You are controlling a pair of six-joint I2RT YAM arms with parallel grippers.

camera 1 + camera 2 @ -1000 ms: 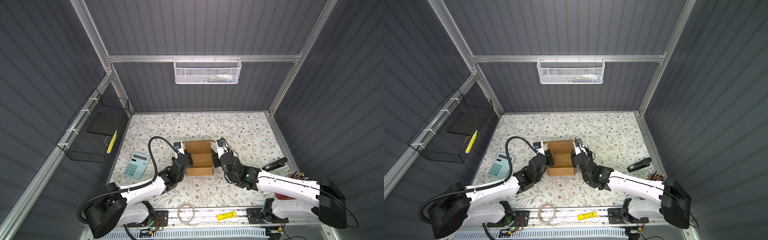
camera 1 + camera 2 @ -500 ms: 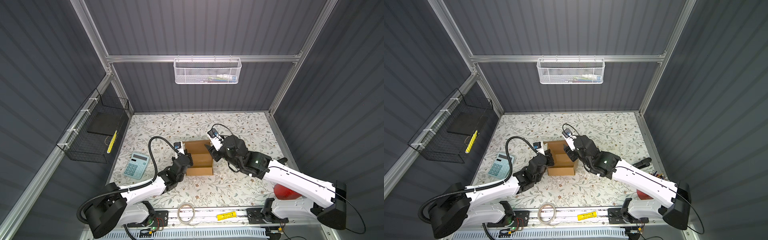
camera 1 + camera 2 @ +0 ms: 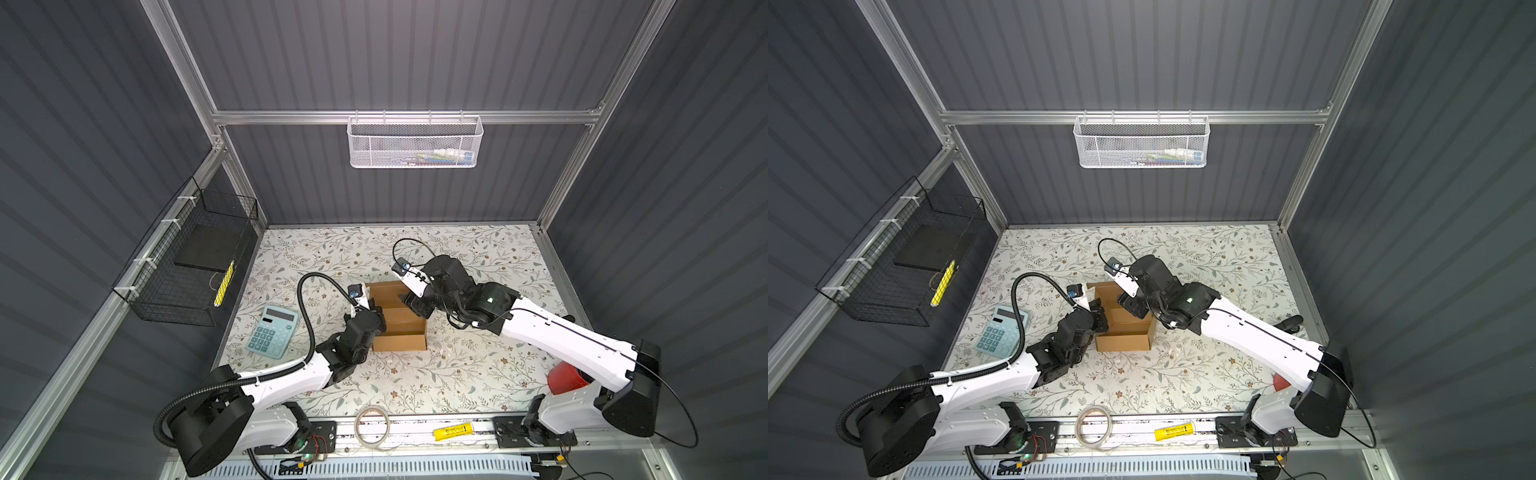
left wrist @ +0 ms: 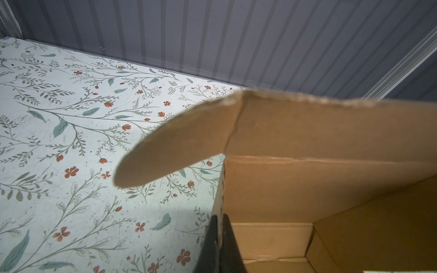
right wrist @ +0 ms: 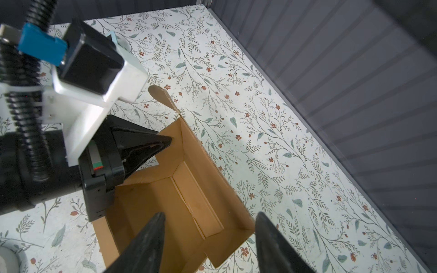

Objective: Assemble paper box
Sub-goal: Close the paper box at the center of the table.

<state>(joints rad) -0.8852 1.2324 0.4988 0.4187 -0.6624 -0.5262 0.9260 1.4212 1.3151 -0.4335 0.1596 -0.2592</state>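
Note:
The paper box (image 3: 400,343) (image 3: 1123,341) is brown cardboard, folded into an open-topped tray in the middle of the floral table. My left gripper (image 3: 376,318) (image 4: 220,216) is shut on the box's left wall (image 4: 272,186). A rounded flap (image 4: 177,146) sticks out at the far corner. My right gripper (image 3: 412,305) (image 5: 210,214) hangs open above the box's right side. One of its fingers shows over the box's inside (image 5: 179,196), the other over the table past the wall. Nothing is between them.
A teal calculator (image 3: 272,332) lies left of the box. A tape roll (image 3: 372,426) and a yellow item (image 3: 453,432) lie on the front rail. A red cup (image 3: 565,376) stands under the right arm, and a black stapler (image 3: 1287,322) lies at the right. Wire baskets hang on the walls.
The right arm has risen from the box's right side and swung above it, its jaws spreading wider. The left gripper has kept its hold in the same place.

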